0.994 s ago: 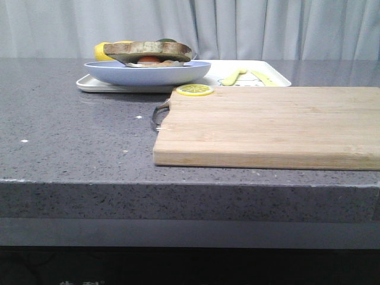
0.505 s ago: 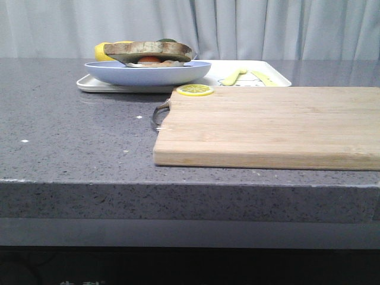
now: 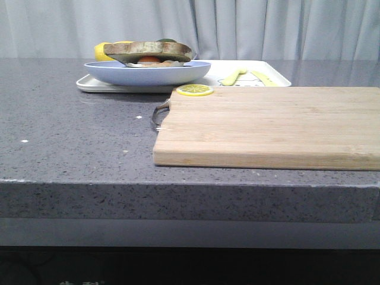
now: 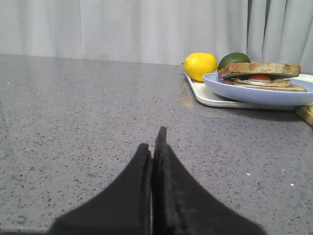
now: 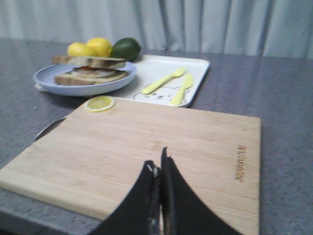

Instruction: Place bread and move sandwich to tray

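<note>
the sandwich (image 3: 151, 53) lies on the pale blue plate (image 3: 119, 75), and this plate stands on the left part of the white tray (image 3: 270, 76), at the far side of the grey counter (image 3: 71, 136). the bread (image 5: 90, 61) is the top slice; it has a dark crust and it covers the fried egg, whose white and orange yolk show between the two slices. in the right wrist view the lower slice is seen flat on the plate, and the top slice sits a little shifted over it. behind the plate there are two lemons (image 5: 90, 47) and a green lime (image 5: 125, 48), close together at the far edge of the tray. on the bare right part of the tray lie a yellow fork (image 5: 163, 81) and a yellow knife (image 5: 182, 89), side by side. just in front of the tray is the wooden cutting board (image 3: 273, 124), with a metal handle (image 3: 159, 113) on its left end, and a lemon slice (image 3: 194, 89) rests on its far left corner. the right gripper (image 5: 159, 169) is held back, out of the front view, its fingers pressed together and holding nothing. the left gripper (image 4: 154, 147) is over the bare counter, well apart from the plate, also with fingers together and empty
</note>
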You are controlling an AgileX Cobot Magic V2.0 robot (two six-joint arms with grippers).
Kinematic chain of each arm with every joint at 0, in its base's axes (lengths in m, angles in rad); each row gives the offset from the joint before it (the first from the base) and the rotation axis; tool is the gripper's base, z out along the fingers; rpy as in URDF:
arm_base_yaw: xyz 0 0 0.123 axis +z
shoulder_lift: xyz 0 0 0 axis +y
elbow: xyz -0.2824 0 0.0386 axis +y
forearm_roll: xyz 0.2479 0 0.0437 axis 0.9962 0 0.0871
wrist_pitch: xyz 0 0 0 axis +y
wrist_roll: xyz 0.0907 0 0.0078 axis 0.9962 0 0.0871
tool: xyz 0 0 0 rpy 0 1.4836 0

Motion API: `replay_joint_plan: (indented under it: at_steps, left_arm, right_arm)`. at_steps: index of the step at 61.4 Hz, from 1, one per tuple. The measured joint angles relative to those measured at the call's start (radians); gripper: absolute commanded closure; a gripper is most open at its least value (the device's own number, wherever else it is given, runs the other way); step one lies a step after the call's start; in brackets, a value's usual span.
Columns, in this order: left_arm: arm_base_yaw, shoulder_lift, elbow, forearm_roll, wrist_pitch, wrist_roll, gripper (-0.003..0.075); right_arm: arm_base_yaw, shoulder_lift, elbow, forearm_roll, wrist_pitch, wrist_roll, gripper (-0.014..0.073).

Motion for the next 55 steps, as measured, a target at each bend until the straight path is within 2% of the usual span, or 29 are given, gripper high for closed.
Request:
replay_joint_plan:
  at_steps: [10,21,55]
  left_arm:
    - [0.0,0.0,0.0,0.0,0.0,0.002,0.0741]
    - [0.0,0.0,0.0,0.0,0.0,0.002,0.0741]
    - [0.0,0.0,0.0,0.0,0.0,0.002,0.0741]
  right_arm:
    - [-0.098,-0.086,0.181,0.042,-0.103,0.0,0.0663]
    - [-0.121,-0.12,0.277,0.053,-0.192,0.0,0.0663]
    - [-0.122,-0.12,0.288,0.053,-0.222,-0.002,0.0663]
